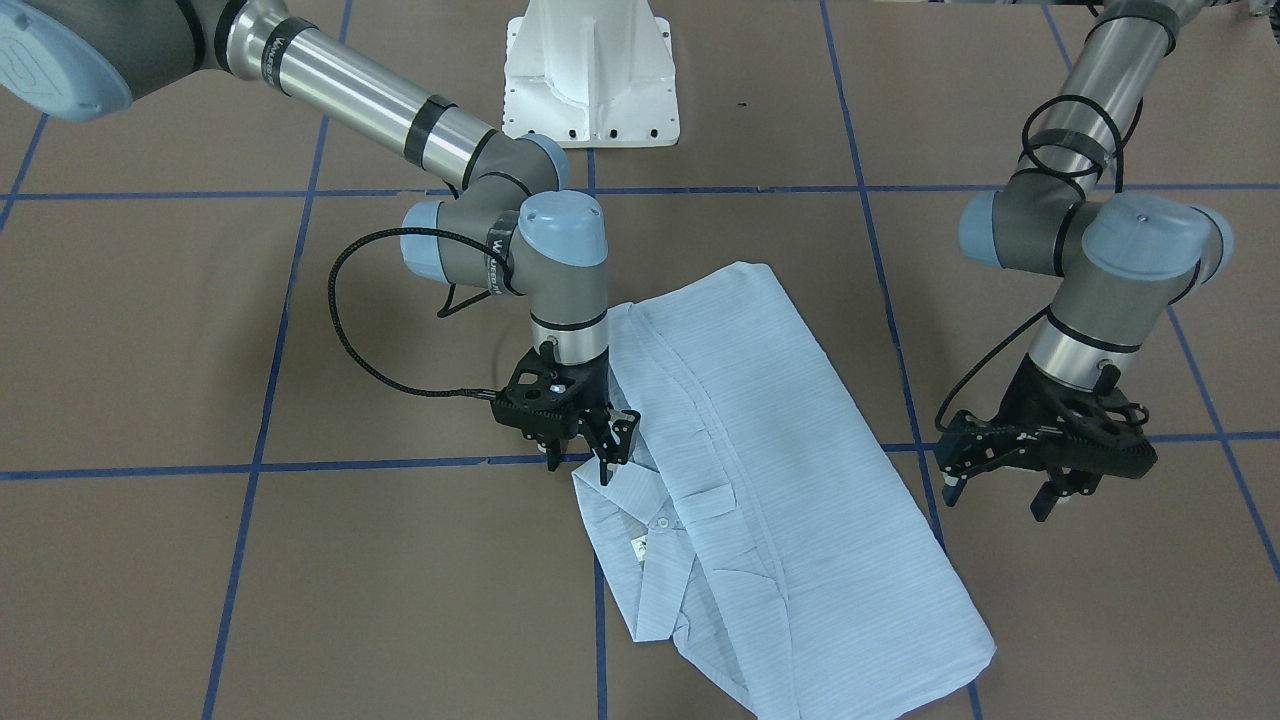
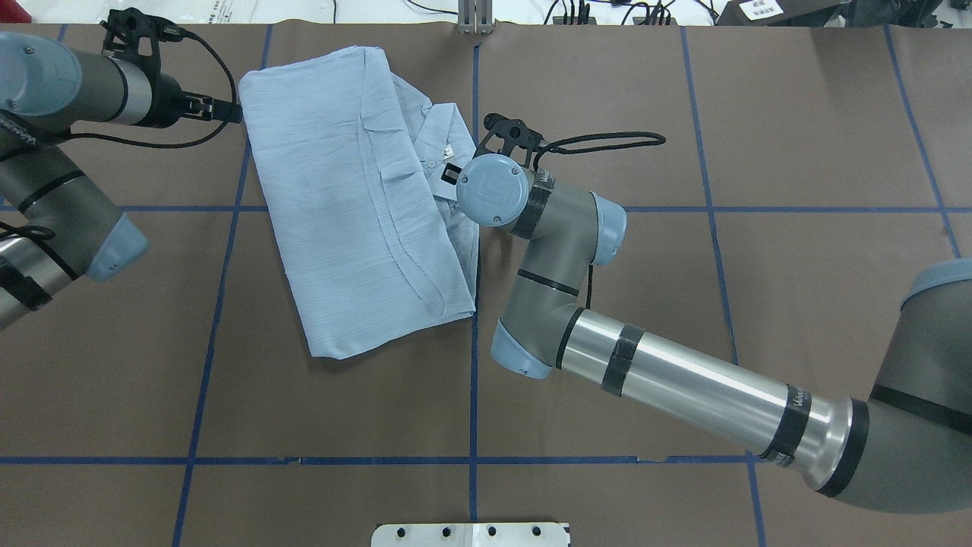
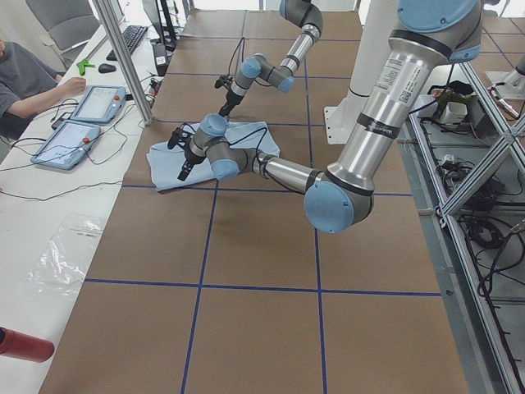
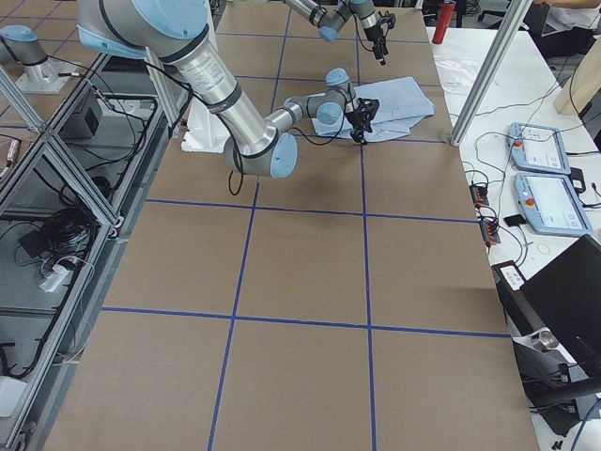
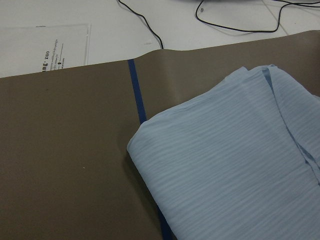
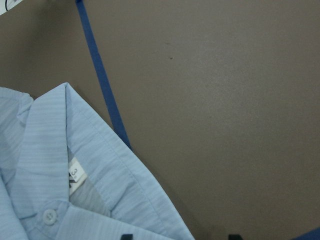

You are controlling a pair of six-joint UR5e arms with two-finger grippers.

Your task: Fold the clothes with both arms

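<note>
Folded pale-blue shirt flat on brown table, centre to lower right of front view, collar at lower left. Left of centre: right gripper at collar edge, jaws parted, holding nothing. Far right: left gripper just beside shirt, spread wide, empty.

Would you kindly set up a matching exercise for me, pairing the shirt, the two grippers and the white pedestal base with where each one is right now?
Things:
1. shirt
2. left gripper
3. right gripper
4. white pedestal base

Places:
A. at the shirt's collar side
B. at the edge of the table, on the robot's side
C. folded, lying flat on the table
D. over bare table, beside the shirt's side away from the collar

Pairs: 1-C, 2-D, 3-A, 4-B.
</note>
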